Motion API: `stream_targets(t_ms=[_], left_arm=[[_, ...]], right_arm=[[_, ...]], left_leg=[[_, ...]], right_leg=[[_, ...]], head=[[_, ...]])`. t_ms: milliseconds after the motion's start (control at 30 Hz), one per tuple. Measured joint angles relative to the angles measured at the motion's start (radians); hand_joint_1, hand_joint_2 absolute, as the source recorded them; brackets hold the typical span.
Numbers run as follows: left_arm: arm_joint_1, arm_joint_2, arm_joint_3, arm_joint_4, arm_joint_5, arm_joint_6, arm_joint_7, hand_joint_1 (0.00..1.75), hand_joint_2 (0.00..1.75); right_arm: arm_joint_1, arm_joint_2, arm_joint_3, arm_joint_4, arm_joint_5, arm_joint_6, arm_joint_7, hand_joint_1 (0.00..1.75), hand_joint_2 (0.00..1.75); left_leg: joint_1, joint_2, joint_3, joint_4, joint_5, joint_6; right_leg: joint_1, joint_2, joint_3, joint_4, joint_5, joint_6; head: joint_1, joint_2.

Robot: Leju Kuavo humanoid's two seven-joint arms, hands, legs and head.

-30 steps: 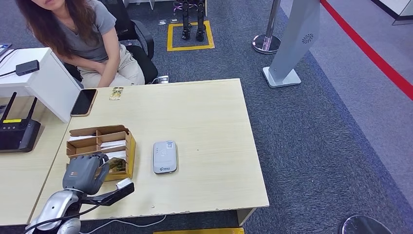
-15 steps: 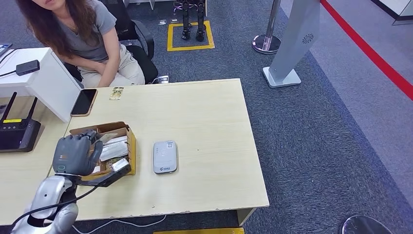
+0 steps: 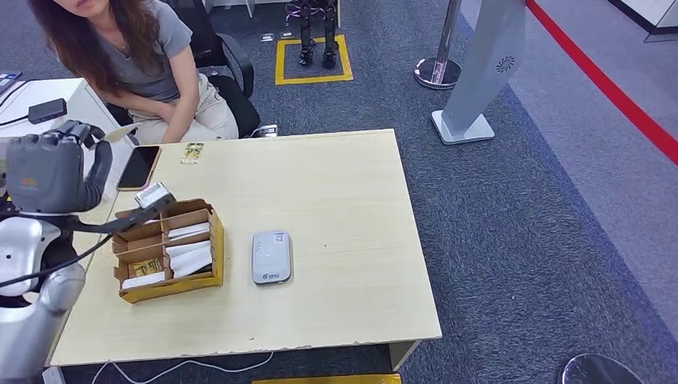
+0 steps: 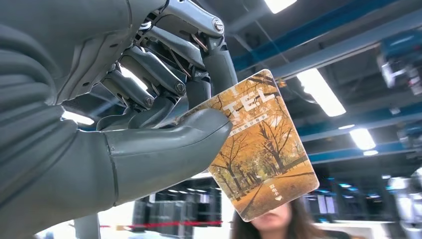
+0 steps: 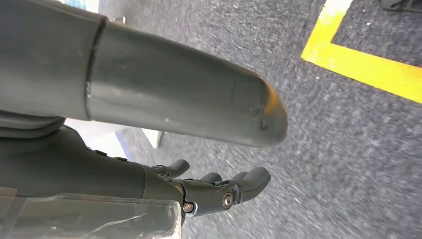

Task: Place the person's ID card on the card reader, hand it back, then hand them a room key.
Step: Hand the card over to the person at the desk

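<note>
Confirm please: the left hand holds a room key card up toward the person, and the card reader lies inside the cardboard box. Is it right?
Not quite. The head view shows the card reader on the table, beside the cardboard box, not inside. The left hand does hold the room key card up.

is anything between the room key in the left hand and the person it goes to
Nothing visible blocks it. The left hand pinches the room key raised above the desk's far left corner, and only open air lies between it and the seated person. The phone lies flat below.
</note>
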Motion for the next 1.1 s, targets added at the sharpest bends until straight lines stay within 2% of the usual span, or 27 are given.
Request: stream_targets(t_ms=[133, 333, 533, 667, 1100], left_arm=[[-0.167, 0.008, 0.009, 0.238, -0.030, 0.042, -0.009, 1.75, 1.75], [-0.346, 0.031, 0.002, 0.581, -0.192, 0.100, 0.041, 1.75, 1.75], [-0.468, 0.044, -0.042, 0.872, -0.353, 0.218, 0.065, 1.75, 1.75], [-0.489, 0.041, -0.077, 0.955, -0.377, 0.276, 0.062, 1.75, 1.75], [-0.522, 0.014, -0.128, 1.011, -0.378, 0.287, 0.050, 1.75, 1.75]], right_arm=[[-0.027, 0.000, 0.025, 0.000, 0.020, 0.015, 0.018, 0.00, 0.00], [-0.047, 0.000, 0.060, 0.000, 0.038, 0.029, 0.040, 0.00, 0.00], [-0.062, 0.001, 0.090, 0.000, 0.045, 0.042, 0.048, 0.00, 0.00], [-0.068, 0.004, 0.102, 0.000, 0.044, 0.043, 0.048, 0.00, 0.00], [-0.074, 0.010, 0.113, 0.000, 0.042, 0.044, 0.047, 0.00, 0.00]], left_leg=[[0.000, 0.001, 0.000, 0.000, 0.002, -0.001], [0.000, 0.003, 0.000, 0.000, 0.003, -0.001], [0.000, 0.003, -0.001, 0.000, 0.003, -0.001], [0.000, 0.003, -0.001, 0.000, 0.003, -0.001], [0.000, 0.003, -0.001, 0.000, 0.003, -0.001]], right_leg=[[0.000, 0.001, -0.001, 0.000, 0.002, -0.001], [0.000, 0.003, -0.002, 0.001, 0.003, -0.001], [0.000, 0.004, -0.002, 0.001, 0.003, -0.001], [0.000, 0.003, -0.003, 0.001, 0.003, -0.001], [0.000, 0.003, -0.003, 0.001, 0.004, -0.001]], head=[[0.000, 0.000], [0.000, 0.000], [0.000, 0.000], [0.000, 0.000], [0.000, 0.000]])
